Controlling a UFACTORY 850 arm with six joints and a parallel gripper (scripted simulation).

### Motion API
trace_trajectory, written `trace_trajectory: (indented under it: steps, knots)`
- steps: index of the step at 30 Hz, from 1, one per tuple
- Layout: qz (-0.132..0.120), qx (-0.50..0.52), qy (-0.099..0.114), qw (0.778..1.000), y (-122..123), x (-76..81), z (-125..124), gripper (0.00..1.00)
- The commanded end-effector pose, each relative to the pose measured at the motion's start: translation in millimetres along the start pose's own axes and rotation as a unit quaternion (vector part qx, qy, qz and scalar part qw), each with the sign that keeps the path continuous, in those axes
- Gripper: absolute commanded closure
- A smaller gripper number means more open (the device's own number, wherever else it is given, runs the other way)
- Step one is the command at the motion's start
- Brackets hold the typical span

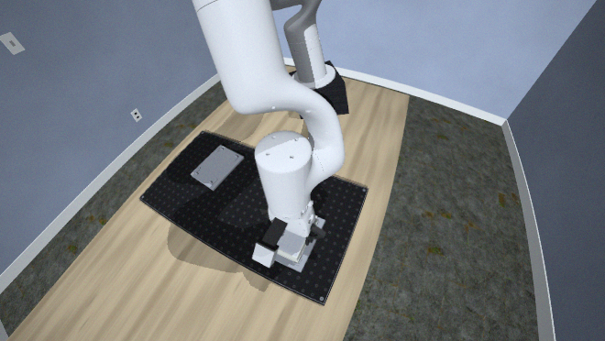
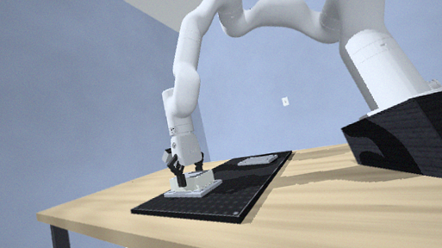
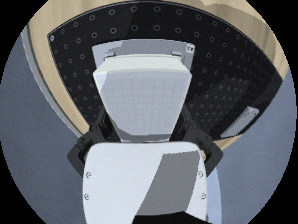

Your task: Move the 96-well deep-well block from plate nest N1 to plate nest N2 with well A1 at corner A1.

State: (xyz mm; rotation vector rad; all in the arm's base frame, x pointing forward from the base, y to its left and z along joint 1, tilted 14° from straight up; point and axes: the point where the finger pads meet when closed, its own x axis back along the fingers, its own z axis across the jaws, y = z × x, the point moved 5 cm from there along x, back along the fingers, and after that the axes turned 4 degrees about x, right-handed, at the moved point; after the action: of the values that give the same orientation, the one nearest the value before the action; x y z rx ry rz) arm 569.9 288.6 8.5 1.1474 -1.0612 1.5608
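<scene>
The white 96-well deep-well block (image 1: 291,247) sits on plate nest N1 (image 1: 303,262) near the front right of the black perforated baseplate (image 1: 238,206). My gripper (image 1: 295,235) is open and lowered over the block, with one dark finger on each side and apart from it. From the side, the fingers (image 2: 189,172) reach down past the top edge of the block (image 2: 194,181). In the wrist view the block (image 3: 141,99) fills the middle between the fingers. Plate nest N2 (image 1: 216,167) is an empty grey plate at the other end of the baseplate; it also shows in the side view (image 2: 258,160).
The arm's black pedestal (image 2: 428,136) stands on the wooden table behind the baseplate. The arm's white links (image 1: 284,174) hang over the middle of the baseplate and hide part of it. The table edge lies just past N1 (image 2: 193,191).
</scene>
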Motion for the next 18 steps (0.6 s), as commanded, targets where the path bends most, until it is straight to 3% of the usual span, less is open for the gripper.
trace_trajectory:
  steps: [1,18]
  knots:
    - [0.001,0.0,0.0,1.0,-0.9,-2.7,-0.3,0.0]
    - [0.001,0.0,0.0,1.0,-0.9,-6.7,-0.3,0.0]
